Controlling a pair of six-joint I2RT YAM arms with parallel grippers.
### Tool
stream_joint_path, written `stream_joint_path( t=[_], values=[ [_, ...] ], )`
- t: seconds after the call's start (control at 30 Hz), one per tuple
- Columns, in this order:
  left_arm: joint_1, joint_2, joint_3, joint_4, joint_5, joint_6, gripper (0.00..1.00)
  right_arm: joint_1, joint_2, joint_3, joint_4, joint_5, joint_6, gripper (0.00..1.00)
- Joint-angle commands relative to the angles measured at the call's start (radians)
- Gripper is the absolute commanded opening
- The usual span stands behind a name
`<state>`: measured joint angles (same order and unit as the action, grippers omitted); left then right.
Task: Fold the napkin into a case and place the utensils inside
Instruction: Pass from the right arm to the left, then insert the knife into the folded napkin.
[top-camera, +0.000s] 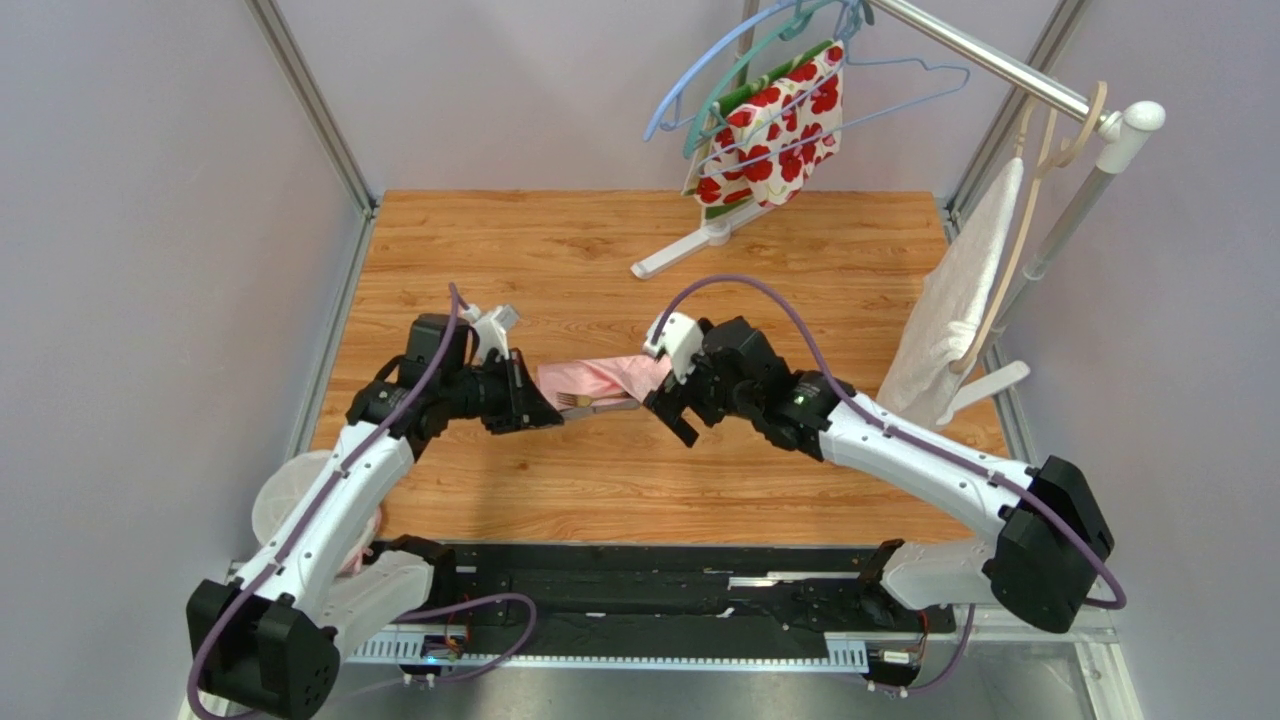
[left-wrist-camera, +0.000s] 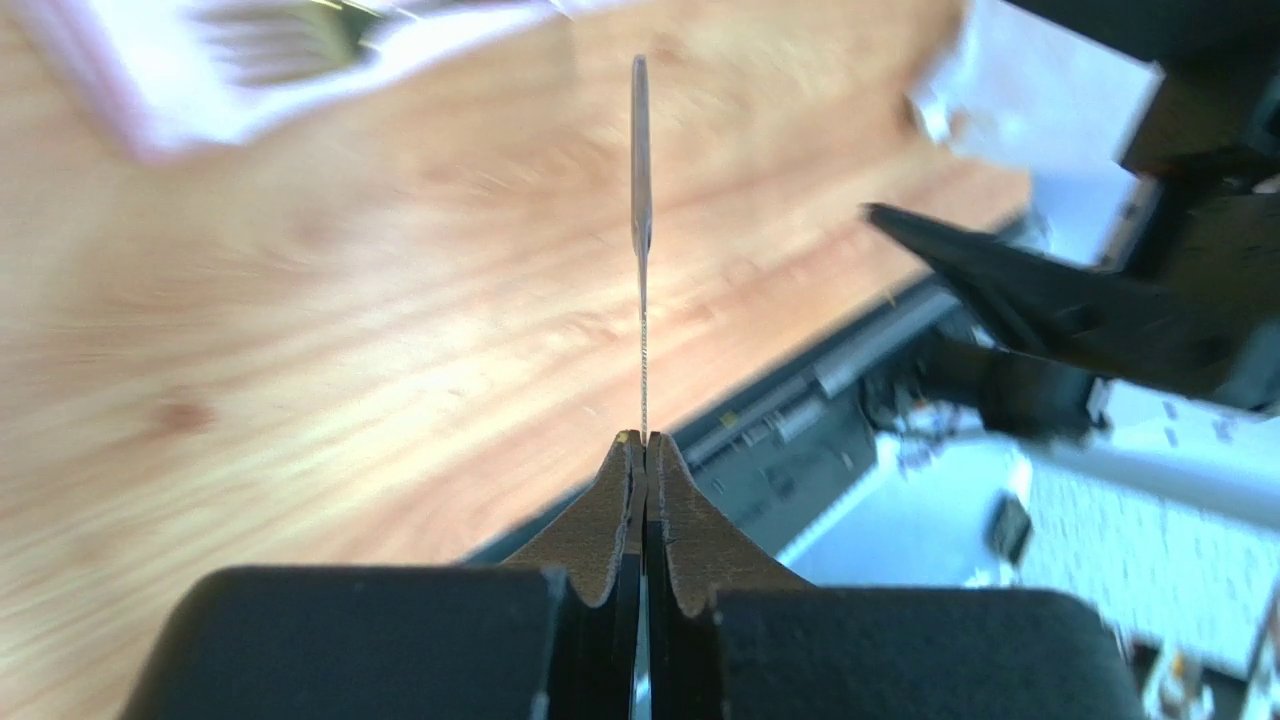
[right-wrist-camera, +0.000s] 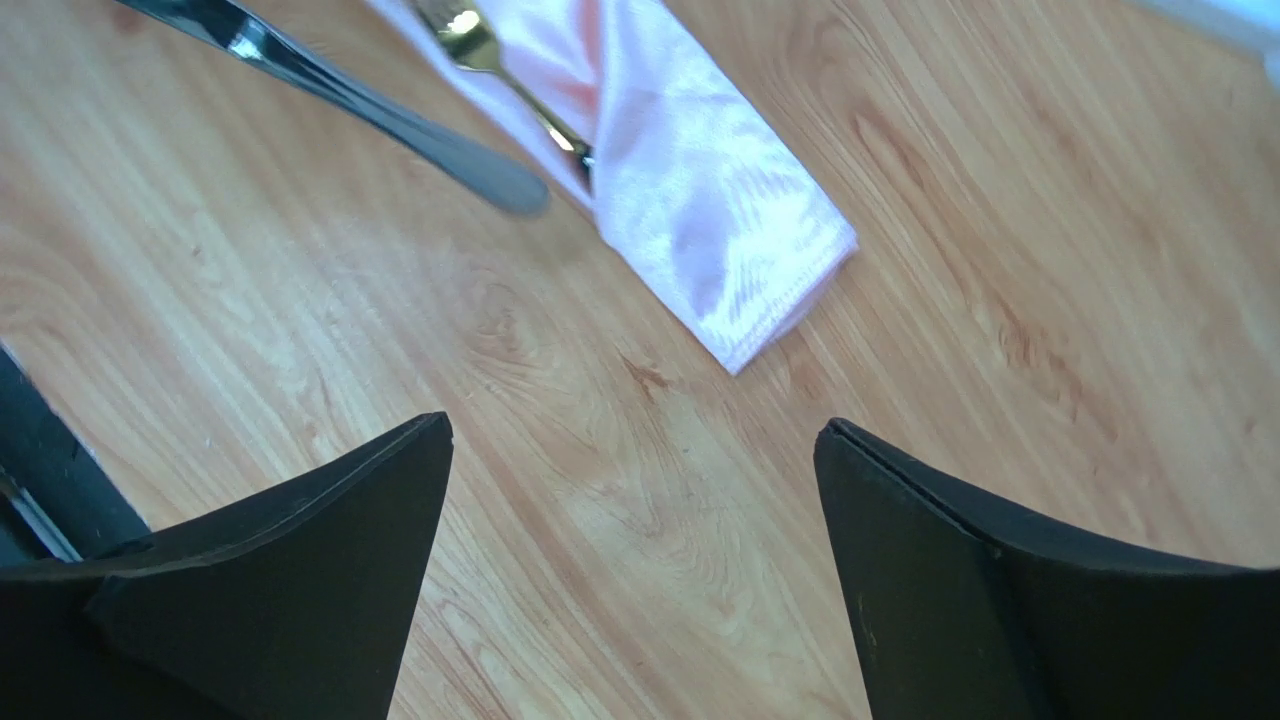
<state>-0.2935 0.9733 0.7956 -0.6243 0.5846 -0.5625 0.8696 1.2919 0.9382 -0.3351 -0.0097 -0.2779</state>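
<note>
- Left gripper (left-wrist-camera: 645, 443): fingers pressed together, pinching the knife (left-wrist-camera: 640, 195) by one end; the blade is seen edge-on in the left wrist view, its serrated edge running straight out from the fingertips
- Right gripper (right-wrist-camera: 633, 425): fingers spread wide with nothing between them, only bare wooden table (right-wrist-camera: 631, 495) below
- Case (top-camera: 601, 375): light-pink napkin folded into a flat oblong packet, lying on the table near its middle, between the two grippers in the top view
- Left gripper (top-camera: 529, 402) sits at the case's left end, right gripper (top-camera: 672, 413) at its right end; both arms reach inward towards each other
- Right wrist view: one stitched end of the case (right-wrist-camera: 706, 195) points towards the open fingers and lies apart from them
- Fork (right-wrist-camera: 519, 83): gold-tinted stem tucked into the fold of the case; blurred tines (left-wrist-camera: 286, 38) show on the pink cloth in the left wrist view
- Knife (right-wrist-camera: 376, 120): outside the case, its rounded free end just beside the case's long edge; cannot tell whether it touches the table
- Background: red-and-white floral cloth (top-camera: 774, 135) on hangers at the far edge, white cloth (top-camera: 954, 315) hung at the right side
</note>
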Motion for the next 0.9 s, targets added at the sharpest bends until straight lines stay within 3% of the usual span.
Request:
stream_joint_path(
  t=[0.0, 0.07, 0.2, 0.33, 0.4, 0.43, 0.87],
  values=[
    [0.141, 0.013, -0.019, 0.093, -0.046, 0.058, 0.0, -0.105, 0.052, 0.042, 0.053, 0.024, 0.333, 0.95],
    [0.207, 0.04, -0.019, 0.123, 0.076, 0.059, 0.0, -0.197, 0.078, 0.024, 0.074, -0.087, 0.449, 0.93],
    [0.312, 0.06, 0.02, 0.12, 0.116, 0.104, 0.0, -0.283, 0.147, 0.007, 0.113, -0.147, 0.562, 0.8],
    [0.416, 0.111, 0.028, 0.089, 0.231, 0.151, 0.0, -0.366, 0.262, 0.033, 0.146, -0.292, 0.657, 0.27],
    [0.441, 0.108, 0.022, 0.071, 0.239, 0.165, 0.0, -0.371, 0.317, 0.077, 0.134, -0.306, 0.643, 0.15],
    [0.444, 0.104, 0.021, 0.064, 0.218, 0.164, 0.0, -0.37, 0.328, 0.092, 0.124, -0.309, 0.641, 0.0],
    [0.456, 0.145, 0.091, -0.094, 0.181, 0.196, 0.0, -0.342, 0.493, 0.25, 0.093, -0.303, 0.637, 0.0]
  ],
)
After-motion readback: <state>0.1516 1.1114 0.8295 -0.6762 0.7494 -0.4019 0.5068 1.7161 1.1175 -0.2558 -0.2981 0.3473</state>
